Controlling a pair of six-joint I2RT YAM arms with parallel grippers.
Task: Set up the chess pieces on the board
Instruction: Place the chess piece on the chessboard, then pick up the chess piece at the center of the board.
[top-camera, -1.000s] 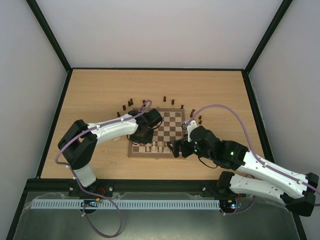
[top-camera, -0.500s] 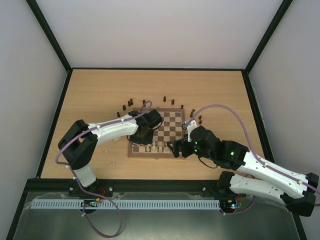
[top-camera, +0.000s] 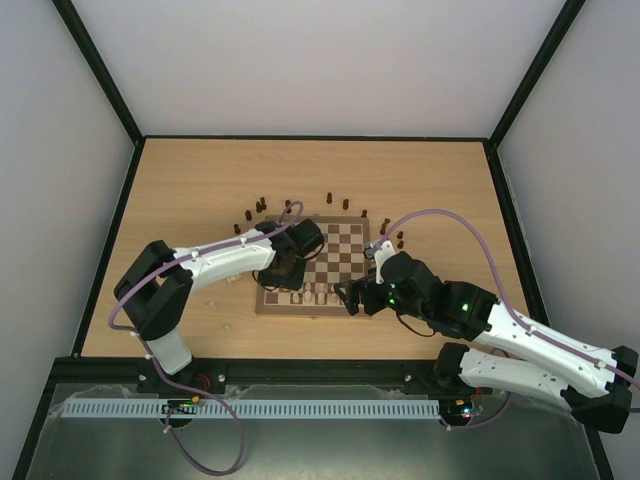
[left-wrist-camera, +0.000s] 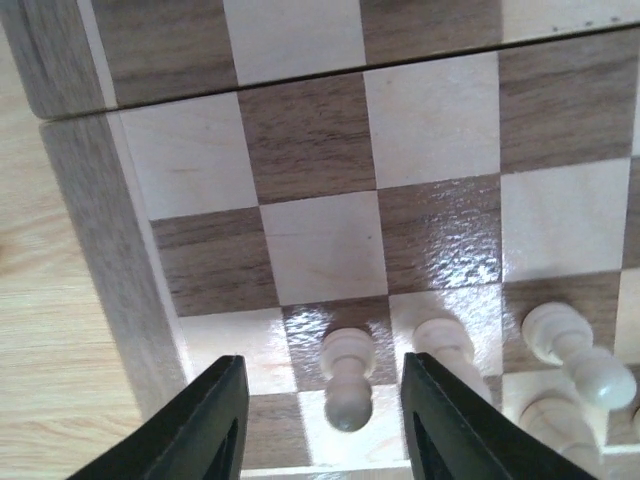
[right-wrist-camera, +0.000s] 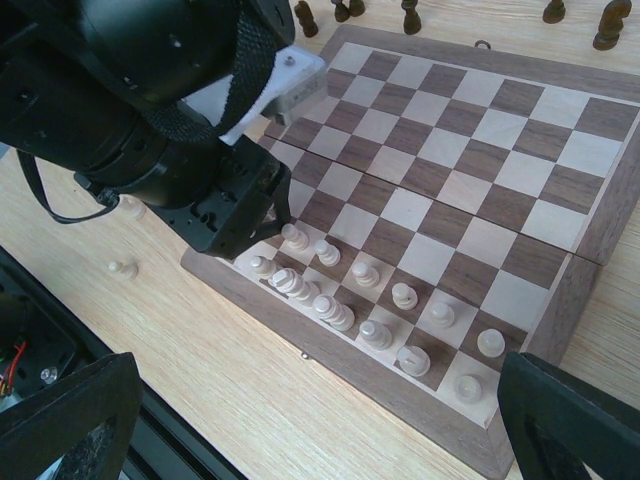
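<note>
The light wooden worktop carries the board about midway between its left and right edges, somewhat toward the near edge. The left arm reaches in over the board's left edge, and the right arm comes in from the near right corner of the worktop toward the board's near right corner. The right gripper hangs above the board's near edge with its fingers spread wide and nothing between them. The left gripper is low over the board's near left corner, fingers parted, with one cream pawn standing upright between them and a gap showing on each side of it. The other cream pieces stand in two rows along the board's near edge. Dark pieces stand on the worktop just beyond the board's far edge and off its far corners. A loose cream piece sits on the worktop left of the board.
</note>
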